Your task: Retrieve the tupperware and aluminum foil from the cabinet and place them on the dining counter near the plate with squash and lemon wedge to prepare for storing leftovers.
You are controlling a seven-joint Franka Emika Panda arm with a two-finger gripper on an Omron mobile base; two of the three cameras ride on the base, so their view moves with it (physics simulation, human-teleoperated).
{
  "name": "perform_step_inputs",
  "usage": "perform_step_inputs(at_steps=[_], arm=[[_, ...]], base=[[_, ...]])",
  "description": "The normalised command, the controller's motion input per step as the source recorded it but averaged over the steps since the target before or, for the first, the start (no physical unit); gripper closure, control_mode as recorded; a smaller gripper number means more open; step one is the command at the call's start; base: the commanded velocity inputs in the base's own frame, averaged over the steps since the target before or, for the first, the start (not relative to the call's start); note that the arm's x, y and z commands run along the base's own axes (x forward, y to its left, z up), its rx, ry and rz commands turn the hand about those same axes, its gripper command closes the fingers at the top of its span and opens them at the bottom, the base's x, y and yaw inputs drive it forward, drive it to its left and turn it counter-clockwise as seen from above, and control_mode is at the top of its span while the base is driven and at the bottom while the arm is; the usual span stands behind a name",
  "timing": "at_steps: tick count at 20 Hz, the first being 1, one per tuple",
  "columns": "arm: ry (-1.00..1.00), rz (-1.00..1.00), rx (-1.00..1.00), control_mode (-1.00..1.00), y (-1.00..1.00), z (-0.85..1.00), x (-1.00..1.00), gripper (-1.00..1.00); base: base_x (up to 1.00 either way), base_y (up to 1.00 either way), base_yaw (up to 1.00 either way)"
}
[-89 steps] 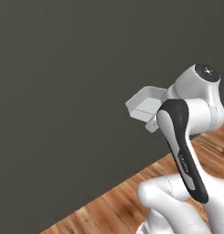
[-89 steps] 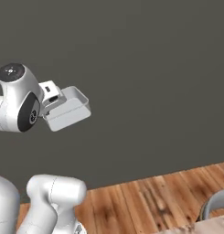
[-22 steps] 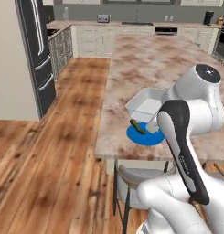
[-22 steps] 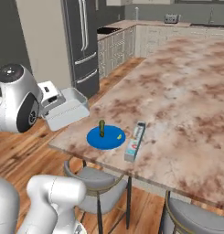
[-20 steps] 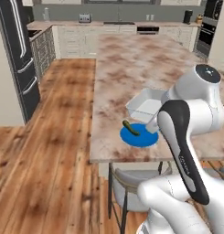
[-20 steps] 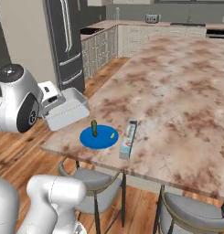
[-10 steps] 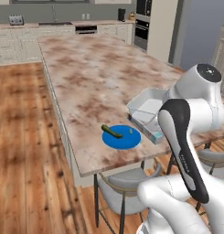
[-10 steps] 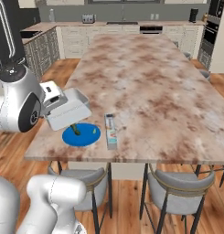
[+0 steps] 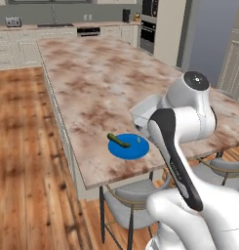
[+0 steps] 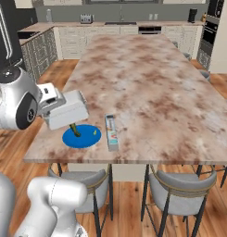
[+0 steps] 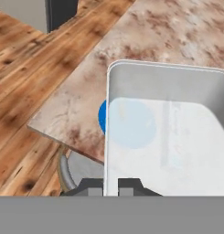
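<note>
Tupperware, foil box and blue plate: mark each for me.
tupperware (image 10: 67,112), right base view, on its pale side wall.
aluminum foil (image 10: 112,132), right base view, middle of the box's top face.
plate (image 9: 132,148), left base view, bare blue surface beside the food.

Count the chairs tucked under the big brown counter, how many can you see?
2 in the right base view: one chair under the blue plate, another chair to its right. More may be hidden along the counter's far sides.
</note>
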Motion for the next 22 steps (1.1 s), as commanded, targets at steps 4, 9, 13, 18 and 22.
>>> perform_step_inputs(at_steps=[4, 9, 13, 18, 22], arm=[[0.00, -0.02, 0.02, -1.00, 0.70, -0.57, 0.39, 1.00], [0.00, 0.03, 0.02, -1.00, 0.73, -0.58, 0.21, 1.00], [-0.06, 0.02, 0.06, -1.00, 0.74, -0.51, 0.06, 1.00], [-0.15, 0.22, 0.08, -1.00, 0.43, -0.37, 0.03, 1.00], [-0.06, 0.22, 0.03, -1.00, 0.53, -0.20, 0.00, 1.00]], base=[[0.00, 0.00, 0.00], [0.00, 0.00, 0.00], [0.00, 0.00, 0.00], [0.00, 0.00, 0.00], [0.00, 0.00, 0.00]])
